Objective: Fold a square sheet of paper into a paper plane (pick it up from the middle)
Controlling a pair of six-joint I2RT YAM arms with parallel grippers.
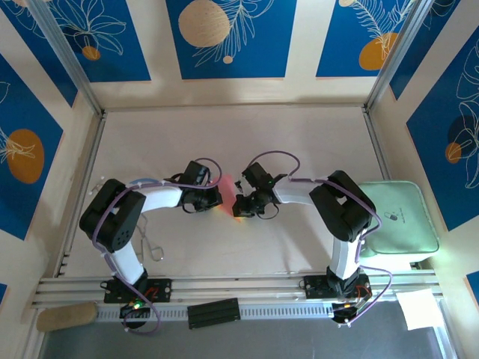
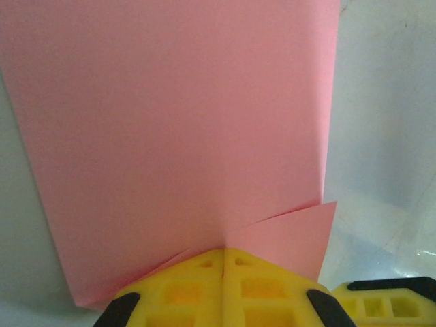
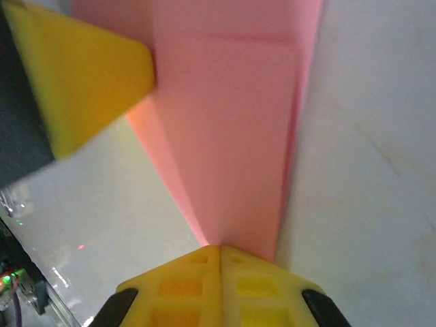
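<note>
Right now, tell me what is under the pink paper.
Pale table shows on both sides of the folded pink paper, pinched by left claw and right claw. Directly beneath is covered.

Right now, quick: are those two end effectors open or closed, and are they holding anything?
Left end effector: closed, pinching the edge of the pink paper.
Right end effector: closed, pinching the same pink paper.

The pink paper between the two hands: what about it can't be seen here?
- Top view: the thin pink-red folded paper is tiny, mostly covered by the left hand and right hand.
- Left wrist view: its far end runs off the top edge.
- Right wrist view: the left hand's blurred yellow finger covers part.
</note>
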